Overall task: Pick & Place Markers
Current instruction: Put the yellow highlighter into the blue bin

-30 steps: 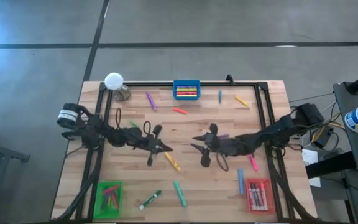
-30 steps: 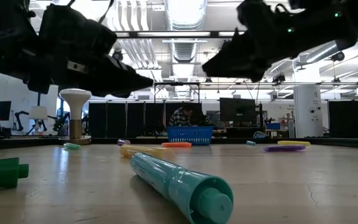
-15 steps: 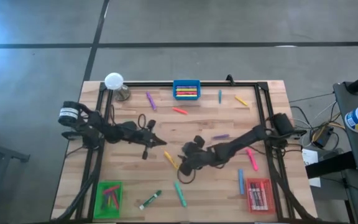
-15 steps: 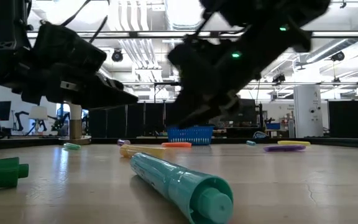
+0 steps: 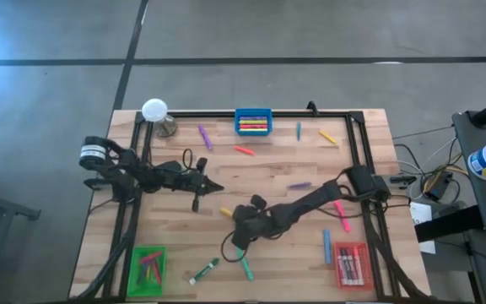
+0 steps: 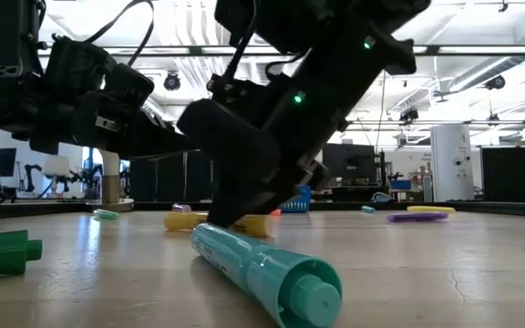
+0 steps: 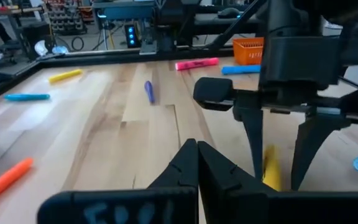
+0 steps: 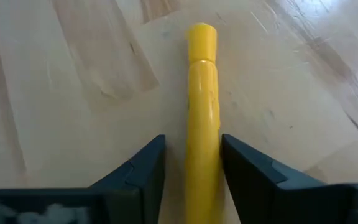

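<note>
Closest to the low camera lies a teal plastic marker with a stubby cap (image 6: 262, 271), flat on the pale wooden table (image 5: 268, 181), with a green marker's capped end (image 6: 3, 252) off to one side; both are simply waiting their turn among the scattered pens. Just behind the teal one, the right gripper (image 8: 190, 168) has dropped to the tabletop over a yellow stick-shaped marker (image 8: 202, 106), its two dark fingers (image 8: 135, 171) spread and standing on either side of the barrel with narrow gaps showing, so the pen lies between them and does not look pinched; I judge this to be the lining-up for a grasp, the fingers set across the barrel so that closing will catch it squarely. The left gripper (image 7: 196, 163) hangs above the table a little further back and to the left, its fingers pressed together on nothing, apparently parked out of the way. Farther off, pink, purple, orange and blue markers lie loose on the wood, and at the far edge sits a blue rectangular plastic tray (image 5: 253, 112) already holding several markers, a likely destination.
</note>
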`<action>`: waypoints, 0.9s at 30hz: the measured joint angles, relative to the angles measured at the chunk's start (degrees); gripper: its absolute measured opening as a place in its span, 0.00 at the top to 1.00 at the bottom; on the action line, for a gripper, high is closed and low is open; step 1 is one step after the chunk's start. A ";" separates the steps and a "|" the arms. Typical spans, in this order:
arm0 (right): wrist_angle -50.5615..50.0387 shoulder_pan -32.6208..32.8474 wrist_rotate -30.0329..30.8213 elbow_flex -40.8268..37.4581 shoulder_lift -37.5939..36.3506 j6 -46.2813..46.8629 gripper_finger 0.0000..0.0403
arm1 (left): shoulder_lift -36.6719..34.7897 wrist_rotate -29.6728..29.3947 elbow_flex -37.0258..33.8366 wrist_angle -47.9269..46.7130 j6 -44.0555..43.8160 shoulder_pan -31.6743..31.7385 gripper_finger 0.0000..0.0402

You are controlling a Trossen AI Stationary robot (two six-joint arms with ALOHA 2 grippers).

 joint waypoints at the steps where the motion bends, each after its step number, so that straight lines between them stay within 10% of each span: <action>1: -0.75 0.02 0.28 0.18 0.17 -0.19 0.66 | 0.00 0.02 0.00 -0.02 -0.22 0.00 1.00; 8: -7.49 -0.09 1.08 0.11 -1.81 -4.49 0.85 | 0.11 0.02 0.13 -0.57 -0.95 0.02 1.00; 17: -19.57 -2.91 7.35 -2.46 -11.43 -12.46 0.84 | 0.35 0.04 0.25 -2.36 -2.32 0.02 1.00; 27: -8.91 -23.98 5.90 -9.58 -21.91 -43.98 0.84 | 0.37 0.56 0.90 -4.43 -3.57 0.02 1.00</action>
